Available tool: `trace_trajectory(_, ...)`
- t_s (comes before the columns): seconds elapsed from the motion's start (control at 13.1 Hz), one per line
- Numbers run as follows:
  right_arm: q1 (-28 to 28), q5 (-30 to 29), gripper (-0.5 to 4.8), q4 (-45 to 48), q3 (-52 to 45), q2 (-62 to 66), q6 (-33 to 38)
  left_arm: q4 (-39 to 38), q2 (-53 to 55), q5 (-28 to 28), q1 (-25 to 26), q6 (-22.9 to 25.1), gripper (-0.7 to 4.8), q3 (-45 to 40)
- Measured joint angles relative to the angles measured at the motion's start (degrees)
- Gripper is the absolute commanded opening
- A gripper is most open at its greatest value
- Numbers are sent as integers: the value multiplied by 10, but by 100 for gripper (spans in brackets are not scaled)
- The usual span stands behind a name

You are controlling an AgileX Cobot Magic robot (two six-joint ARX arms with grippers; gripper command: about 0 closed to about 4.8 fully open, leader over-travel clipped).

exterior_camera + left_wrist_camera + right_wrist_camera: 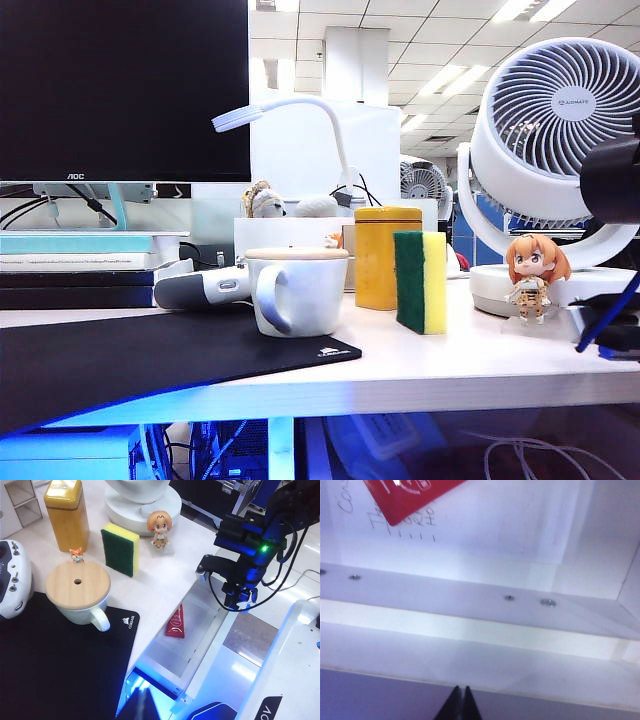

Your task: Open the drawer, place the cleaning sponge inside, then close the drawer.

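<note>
The drawer (200, 630) stands open, holding a red packet (176, 623). Right gripper (460, 700), pinched shut and empty, hangs over its front edge. Left gripper (145, 705): shut. The cleaning sponge (119, 547) stands at the packet's eleven o'clock.

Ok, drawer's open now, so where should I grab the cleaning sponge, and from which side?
Judging by its pose, take the cleaning sponge from above, pinching the green face and the yellow face. It stands upright on a narrow edge, top free; the yellow tin and figurine flank it. The right end effector, shut, is at the open drawer.

— Where's the cleaning sponge (421, 281)?
— Upright on its short edge on the desktop (green scouring face beside yellow foam).
— And the drawer (200, 630)?
— Pulled open, white and shallow.
</note>
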Motion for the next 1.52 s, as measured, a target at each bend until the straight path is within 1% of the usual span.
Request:
trace_trajectory(0.15,0,0,-7,-19,0,0,4,0,0,0,0,1,-5,0)
trace_trajectory(0.84,0,-1,-5,-46,0,0,5,0,0,0,0,2,-5,0)
trace_trajectory(0.91,0,-10,-5,-48,7,0,5,0,0,0,0,2,-5,0)
trace_trajectory(0.99,0,-32,-5,-50,23,0,6,0,0,0,0,2,-5,0)
trace_trajectory(1.06,0,-71,-5,-48,48,-2,6,0,0,0,0,2,-5,0)
trace_trajectory(1.22,0,-122,-3,-53,104,-7,7,0,0,0,0,2,-5,0)
trace_trajectory(1.29,0,-130,19,-63,140,-8,7,0,0,0,0,2,-5,0)
trace_trajectory(1.37,0,-131,149,-69,172,-10,8,0,0,0,0,2,-5,0)
trace_trajectory(1.45,0,-131,444,-72,214,-15,7,0,0,0,0,2,-5,0)
trace_trajectory(1.52,0,-129,479,-64,255,-17,8,0,0,0,0,2,-5,0)
